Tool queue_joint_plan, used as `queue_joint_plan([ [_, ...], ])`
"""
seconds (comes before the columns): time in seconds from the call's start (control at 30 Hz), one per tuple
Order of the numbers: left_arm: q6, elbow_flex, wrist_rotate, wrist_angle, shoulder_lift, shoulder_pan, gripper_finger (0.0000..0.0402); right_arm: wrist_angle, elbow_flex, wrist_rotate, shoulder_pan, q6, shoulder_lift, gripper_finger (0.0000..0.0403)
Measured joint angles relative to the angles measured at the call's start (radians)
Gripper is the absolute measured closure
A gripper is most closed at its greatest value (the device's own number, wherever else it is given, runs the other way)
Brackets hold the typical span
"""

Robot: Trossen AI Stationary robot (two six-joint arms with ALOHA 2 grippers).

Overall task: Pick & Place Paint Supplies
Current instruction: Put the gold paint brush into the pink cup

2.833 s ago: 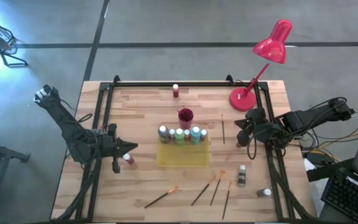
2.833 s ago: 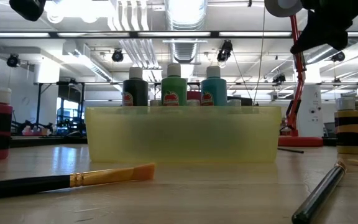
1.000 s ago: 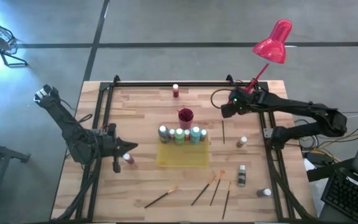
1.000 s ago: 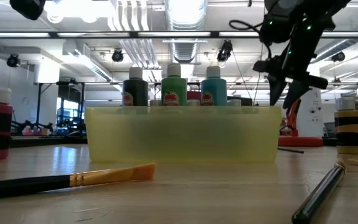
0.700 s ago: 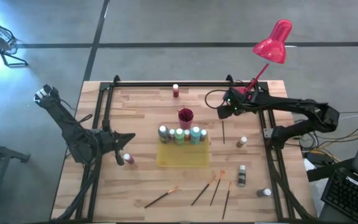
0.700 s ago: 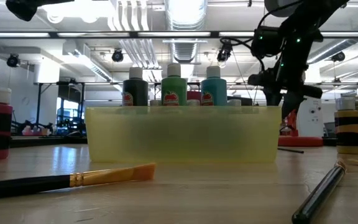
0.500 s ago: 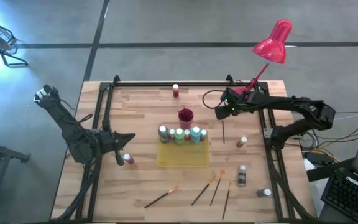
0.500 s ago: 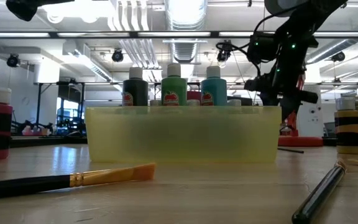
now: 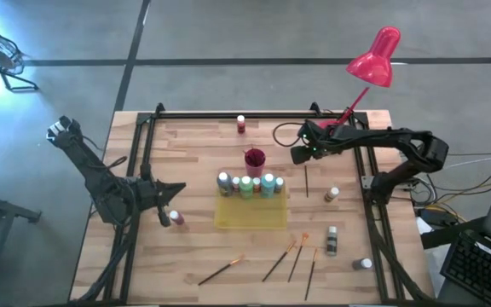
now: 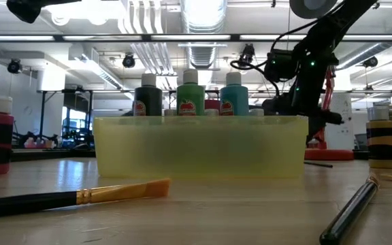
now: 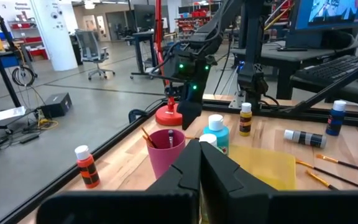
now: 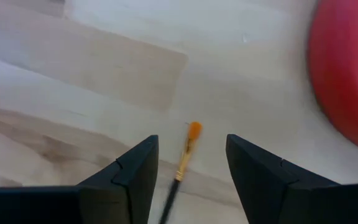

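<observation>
Right wrist view: right gripper (image 12: 188, 180) spread, jaws standing either side of a thin brush (image 12: 182, 163), orange tip just ahead of the fingers, handle running back between them; nothing pinched yet. Red lamp base (image 12: 347, 74) off to one side, near. High view: same right gripper (image 9: 301, 155) poised over the far end of that brush (image 9: 306, 181), beside the yellow tray (image 9: 251, 213) with its row of paint bottles (image 9: 247, 184) and near the magenta cup (image 9: 254, 159). Left gripper (image 9: 176, 189) waiting at its own table edge, fingers pressed together, empty, a red-labelled bottle (image 9: 176, 218) just beside it. Step in hand, judging by the pose: approach to pick this brush. Next move likely: descend squarely over the handle, close low on it, lift without rolling it sideways. More brushes and bottles loose elsewhere, well apart from both grippers.
</observation>
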Motion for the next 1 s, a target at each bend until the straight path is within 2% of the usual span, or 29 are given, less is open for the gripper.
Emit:
queue_joint_plan([
  [0.63,0.0,0.0,-0.001,0.0,0.0,0.0,0.0396,0.065,0.01,0.007,-0.001,-0.007,0.154,0.0278],
  [1.0,0.0,0.0,-0.002,0.0,0.0,0.0,0.0396,0.067,0.008,0.008,-0.002,-0.012,0.154,0.0327],
])
